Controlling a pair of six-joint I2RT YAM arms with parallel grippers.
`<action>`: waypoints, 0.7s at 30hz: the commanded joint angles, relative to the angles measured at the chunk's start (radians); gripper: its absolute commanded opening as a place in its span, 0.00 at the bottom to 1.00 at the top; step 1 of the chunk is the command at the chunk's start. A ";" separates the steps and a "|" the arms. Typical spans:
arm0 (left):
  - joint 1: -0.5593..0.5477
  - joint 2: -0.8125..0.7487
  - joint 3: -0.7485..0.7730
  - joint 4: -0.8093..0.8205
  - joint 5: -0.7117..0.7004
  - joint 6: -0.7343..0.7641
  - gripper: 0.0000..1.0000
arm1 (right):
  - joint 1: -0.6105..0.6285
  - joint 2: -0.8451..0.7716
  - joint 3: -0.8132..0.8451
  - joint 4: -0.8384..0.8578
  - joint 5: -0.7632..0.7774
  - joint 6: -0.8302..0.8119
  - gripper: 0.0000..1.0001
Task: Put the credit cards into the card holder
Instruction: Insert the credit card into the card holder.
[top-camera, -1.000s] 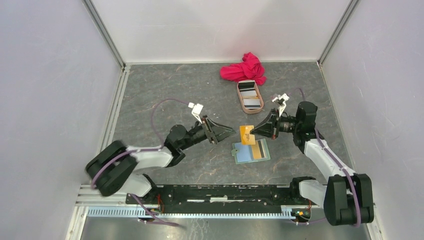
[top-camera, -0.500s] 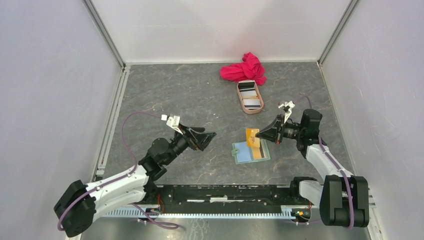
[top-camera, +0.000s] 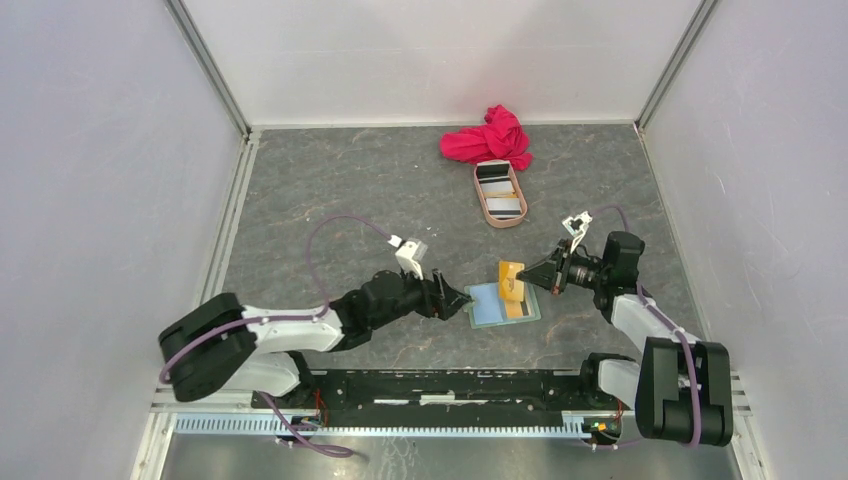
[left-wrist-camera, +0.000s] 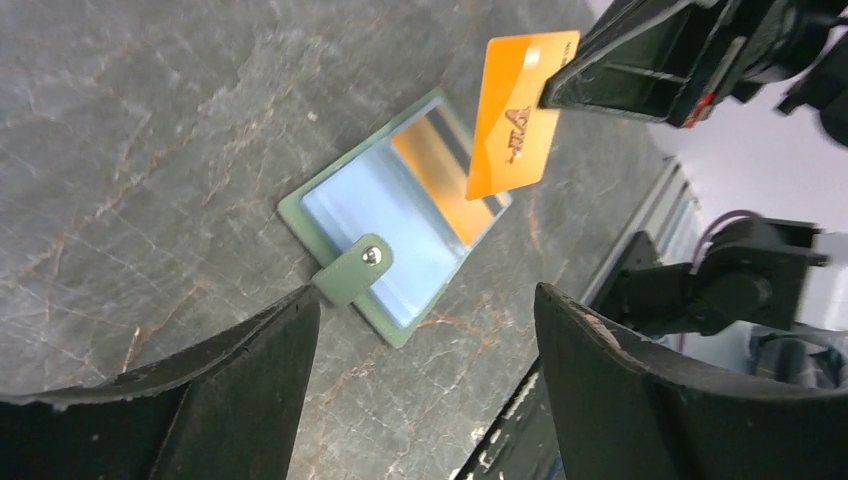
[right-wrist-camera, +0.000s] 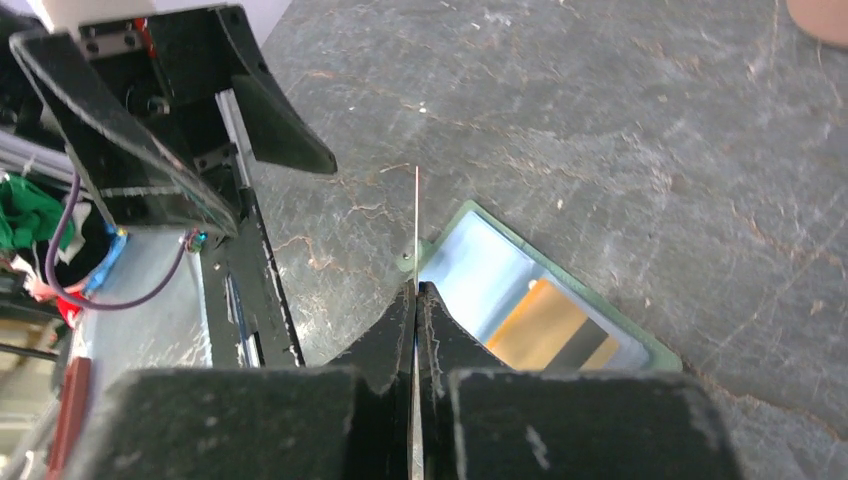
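Note:
The sage-green card holder lies open on the table, pale blue inside, with one orange card with a black stripe in its right pocket. It shows in the left wrist view and the right wrist view. My right gripper is shut on an orange-yellow credit card and holds it upright above the holder; the card is seen edge-on in the right wrist view. My left gripper is open and empty, its fingertips by the holder's left edge near the snap tab.
A pinkish-tan oval tray with white and grey striped cards stands at the back. A red cloth lies behind it. White walls close the table on three sides.
My left arm swung away to the left, then came back right, and its gripper now sits at the holder's left edge. My right gripper carried the orange card slightly right and nearer, over the holder.

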 joint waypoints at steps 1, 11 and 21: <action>-0.042 0.119 0.054 0.035 -0.100 -0.046 0.83 | -0.008 0.091 0.065 -0.118 0.062 -0.065 0.00; -0.068 0.204 0.063 0.022 -0.155 -0.068 0.81 | -0.022 0.246 0.140 -0.303 0.130 -0.184 0.00; -0.069 0.323 0.105 0.086 -0.096 -0.052 0.83 | -0.020 0.315 0.118 -0.249 0.090 -0.118 0.00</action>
